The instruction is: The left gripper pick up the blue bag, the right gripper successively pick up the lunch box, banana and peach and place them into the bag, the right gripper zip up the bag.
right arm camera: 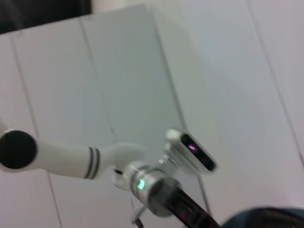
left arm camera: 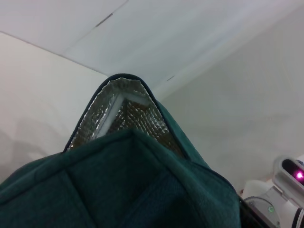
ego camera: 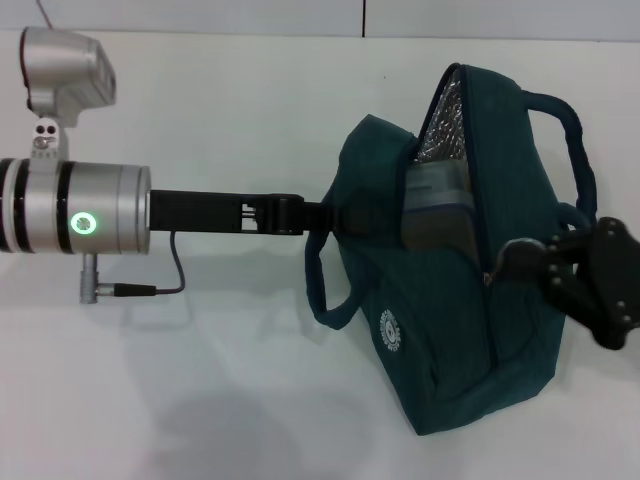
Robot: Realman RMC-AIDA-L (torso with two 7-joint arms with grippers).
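Now the right end effector (ego camera: pixel 515 262) pinches the blue bag (ego camera: pixel 450 330) zipper.

A plain white tabletop (ego camera: pixel 230 400) is spread across the whole near scene, and soft shadows are cast on it. At the far edge, a pale wall (ego camera: pixel 480 15) is seen, divided by a thin dark vertical seam (ego camera: pixel 363 15).

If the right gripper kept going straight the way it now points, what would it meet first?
Probably the blue bag itself: the right gripper points toward the robot's left, its tips already at the zipper line on the bag's side. Whether they grip the pull cannot be told.
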